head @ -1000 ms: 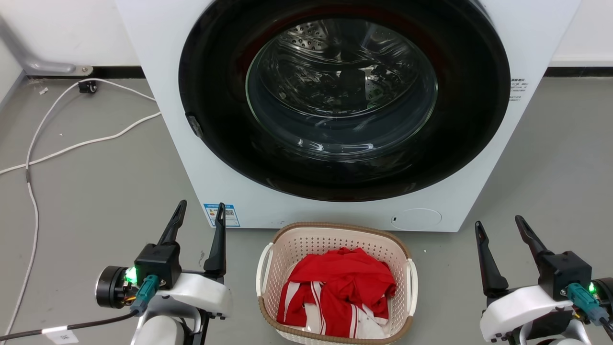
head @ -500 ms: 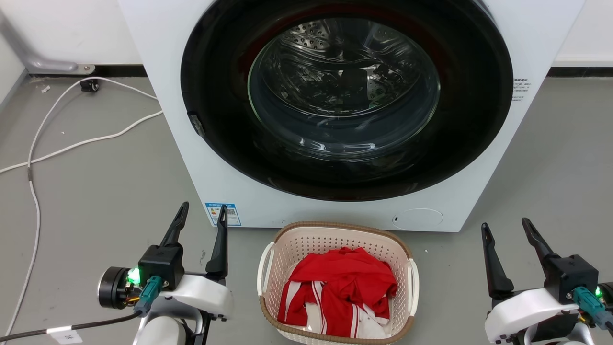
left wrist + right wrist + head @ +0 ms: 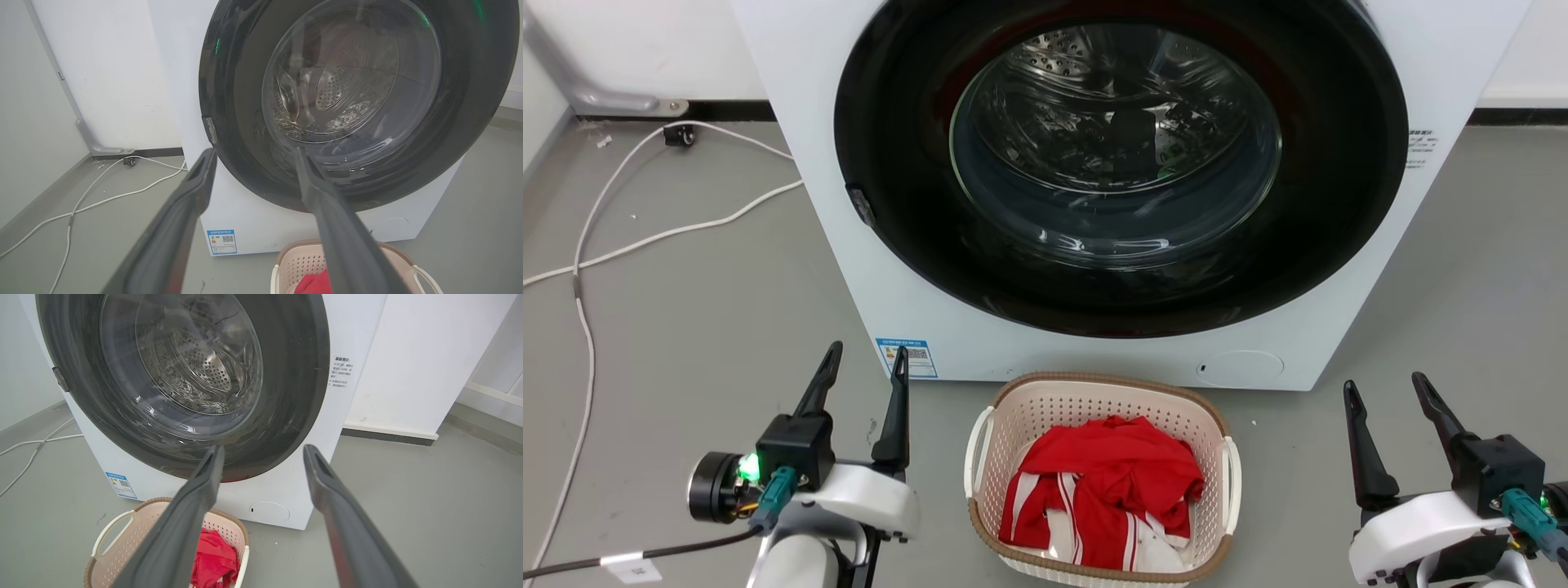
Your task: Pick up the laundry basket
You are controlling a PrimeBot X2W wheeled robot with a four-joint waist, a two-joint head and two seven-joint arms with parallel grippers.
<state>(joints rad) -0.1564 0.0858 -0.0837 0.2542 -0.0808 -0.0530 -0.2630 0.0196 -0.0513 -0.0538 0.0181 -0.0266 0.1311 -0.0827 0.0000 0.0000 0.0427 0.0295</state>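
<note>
one laundry basket [image 3: 1086,406] rests on grey floor [image 3: 703,310].

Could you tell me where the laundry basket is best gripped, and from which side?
The laundry basket is probably best taken by its side loops: left gripper on the left handle, right gripper on the right handle, each from outside. Both loops bow outward from the rim.

Both arms hung low; the left gripper [image 3: 864,360] and right gripper [image 3: 1386,387] pointed forward, fingers spread, holding nothing.
</note>
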